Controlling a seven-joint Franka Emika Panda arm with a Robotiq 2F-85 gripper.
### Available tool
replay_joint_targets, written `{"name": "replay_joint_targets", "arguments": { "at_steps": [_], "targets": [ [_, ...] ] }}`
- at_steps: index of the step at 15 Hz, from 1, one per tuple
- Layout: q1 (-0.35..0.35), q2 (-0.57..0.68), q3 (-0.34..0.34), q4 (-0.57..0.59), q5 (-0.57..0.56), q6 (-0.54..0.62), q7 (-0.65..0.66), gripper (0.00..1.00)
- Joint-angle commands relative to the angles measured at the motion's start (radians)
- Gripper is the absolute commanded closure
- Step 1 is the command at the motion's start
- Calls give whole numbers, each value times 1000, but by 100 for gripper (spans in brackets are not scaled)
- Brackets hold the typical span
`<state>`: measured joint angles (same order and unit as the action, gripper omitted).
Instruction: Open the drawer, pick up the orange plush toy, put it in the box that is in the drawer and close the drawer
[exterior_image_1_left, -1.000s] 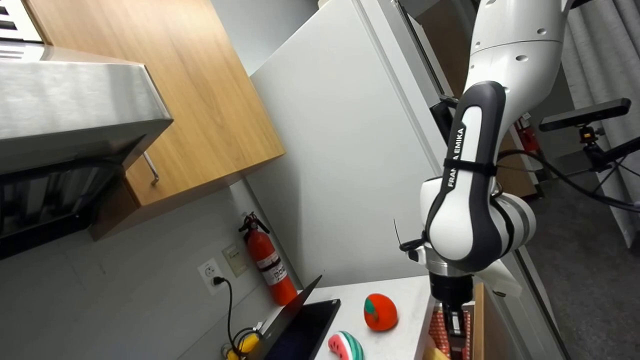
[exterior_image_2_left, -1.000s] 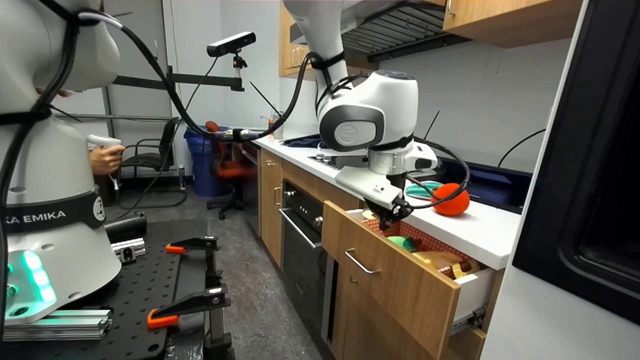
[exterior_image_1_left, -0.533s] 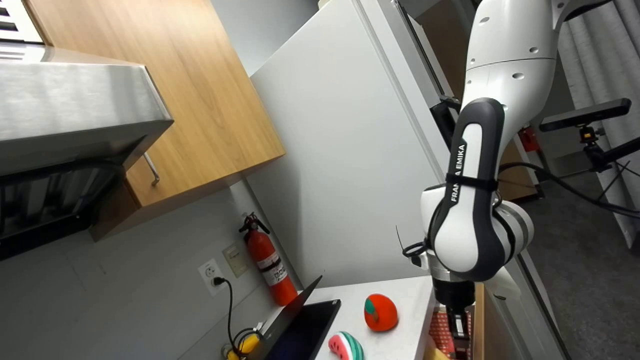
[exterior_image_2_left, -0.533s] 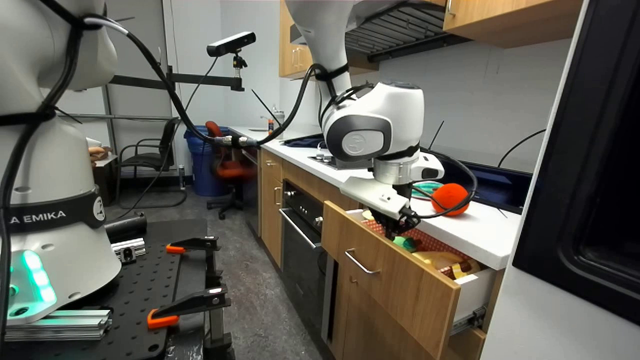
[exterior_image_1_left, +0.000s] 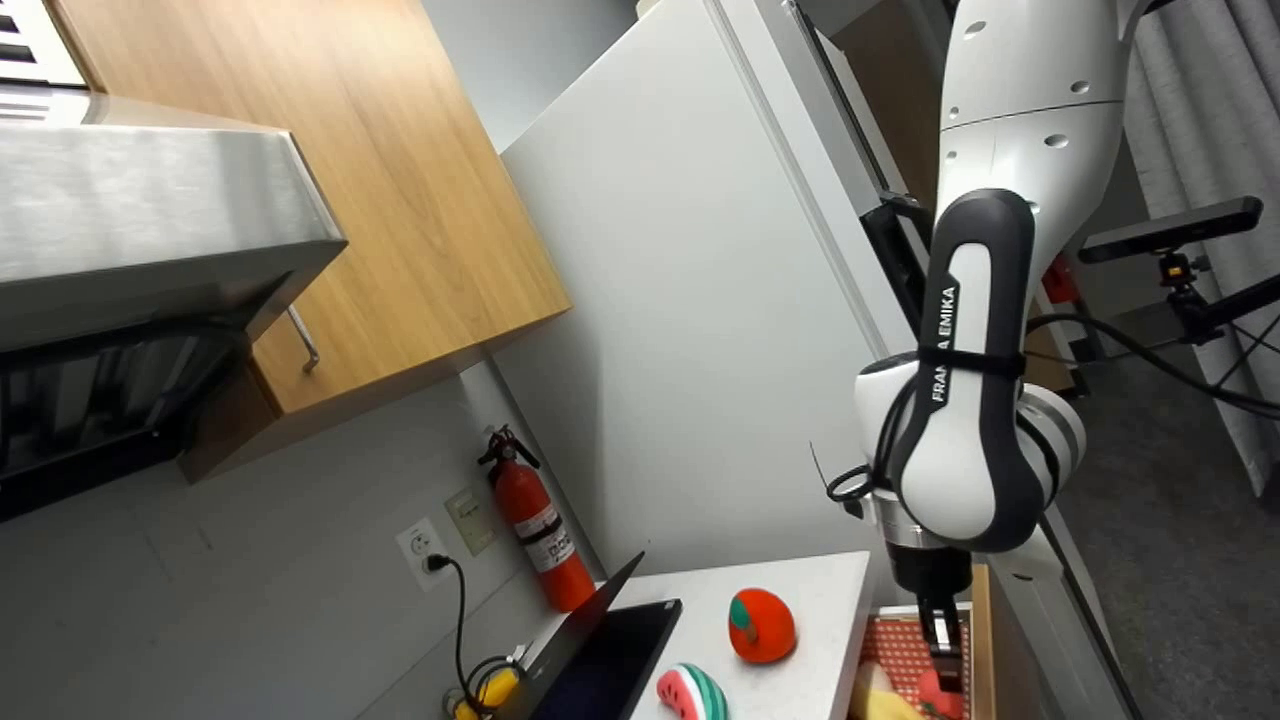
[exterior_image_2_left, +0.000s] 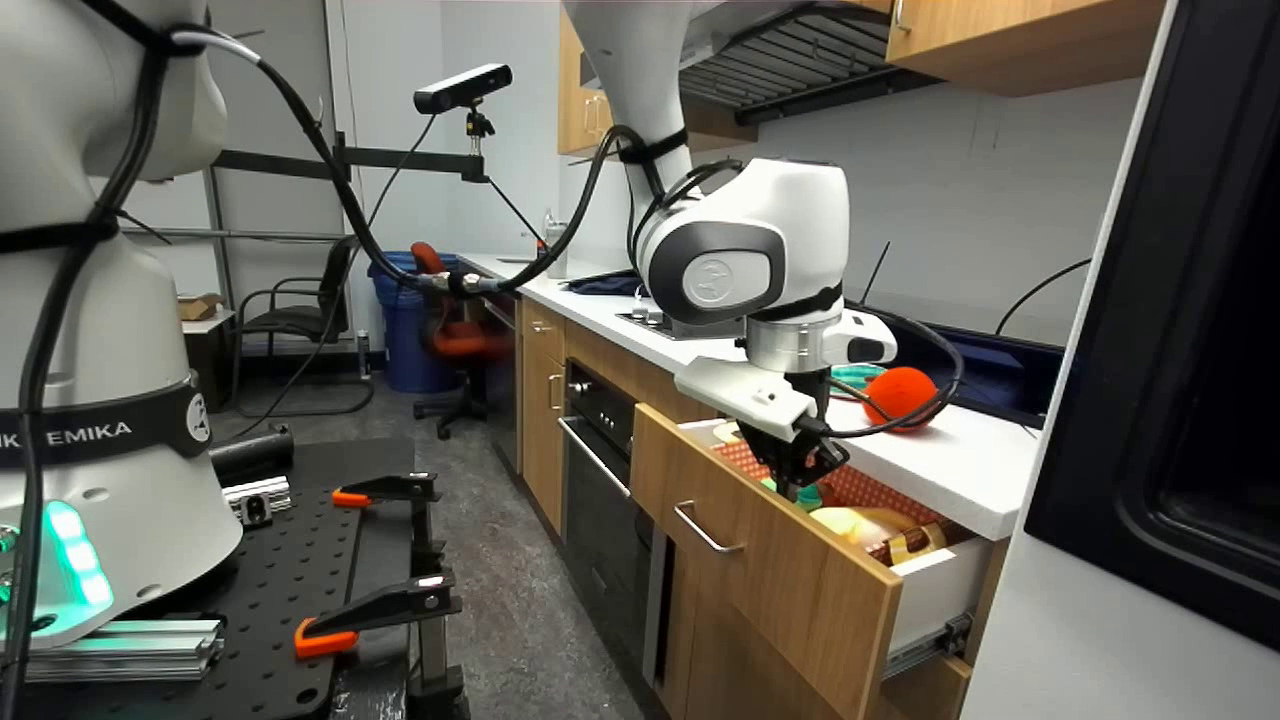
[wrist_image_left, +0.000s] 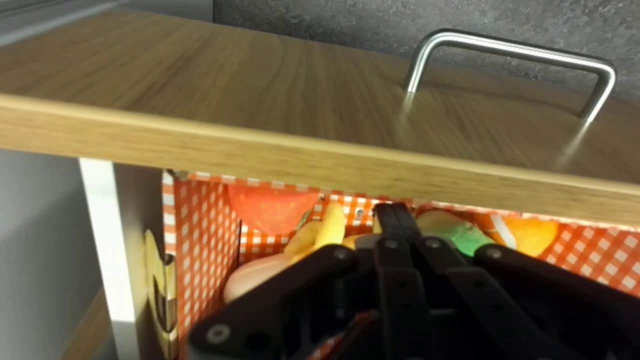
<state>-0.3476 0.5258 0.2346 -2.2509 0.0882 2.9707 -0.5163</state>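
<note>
The drawer (exterior_image_2_left: 760, 560) is pulled out; its tan front with a metal handle fills the upper wrist view (wrist_image_left: 240, 80). The box (wrist_image_left: 200, 250), red-and-white checked, sits inside the drawer with several toy foods in it; it shows in both exterior views (exterior_image_1_left: 893, 648) (exterior_image_2_left: 870, 490). The orange plush toy (exterior_image_1_left: 768, 628) rests on the white counter beside the drawer, also in an exterior view (exterior_image_2_left: 903, 393); it is out of the wrist view. My gripper (wrist_image_left: 397, 207) is shut and empty, pointing down into the box close behind the drawer front; whether it touches the front is unclear.
A watermelon-slice toy (exterior_image_1_left: 692, 690) lies on the white counter (exterior_image_1_left: 825, 600) near the plush toy. A dark open laptop-like object (exterior_image_1_left: 610, 650) stands behind them. A fire extinguisher (exterior_image_1_left: 540, 540) is at the wall. An oven (exterior_image_2_left: 600, 530) adjoins the drawer.
My gripper has gone lower into the drawer and shifted toward its front. The drawer has slid out slightly further. The plush toy has not moved.
</note>
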Motion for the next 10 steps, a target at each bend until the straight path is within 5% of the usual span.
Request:
{"name": "replay_joint_targets", "arguments": {
  "at_steps": [1, 10],
  "targets": [
    [58, -89, -90, -94, -62, -30, 93, 100],
    [157, -228, -267, -256, -161, -63, 199, 100]
  ]
}}
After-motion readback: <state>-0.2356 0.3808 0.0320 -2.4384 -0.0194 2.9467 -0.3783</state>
